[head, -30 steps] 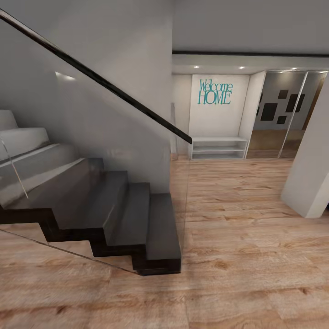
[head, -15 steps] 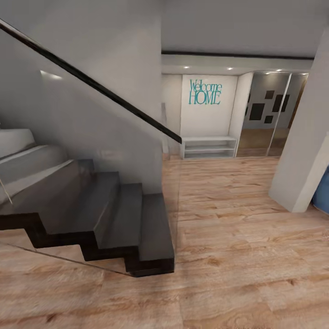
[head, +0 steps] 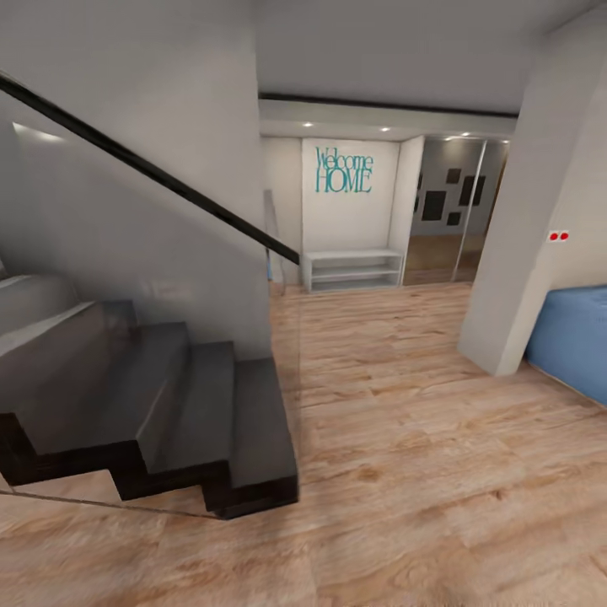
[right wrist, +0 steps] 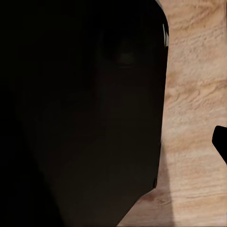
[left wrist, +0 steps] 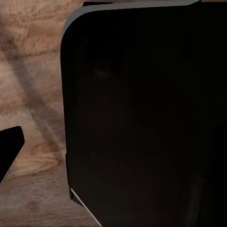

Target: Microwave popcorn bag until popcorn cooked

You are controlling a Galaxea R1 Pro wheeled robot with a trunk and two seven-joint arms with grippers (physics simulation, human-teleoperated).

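Ahead, head view: dark staircase (head: 194, 413), "Welcome HOME" sign (head: 343, 170), blue furniture (head: 573, 337).
Wrist views: black body over wood floor (left wrist: 33, 71).
Claws: can't tell — opening unseen.

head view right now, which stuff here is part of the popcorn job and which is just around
Part of the job: nothing in these pictures.

Just around:
- dark staircase with glass railing
- Welcome HOME lettering
- low white shelf
- white pillar
- blue upholstered furniture
- wooden floor
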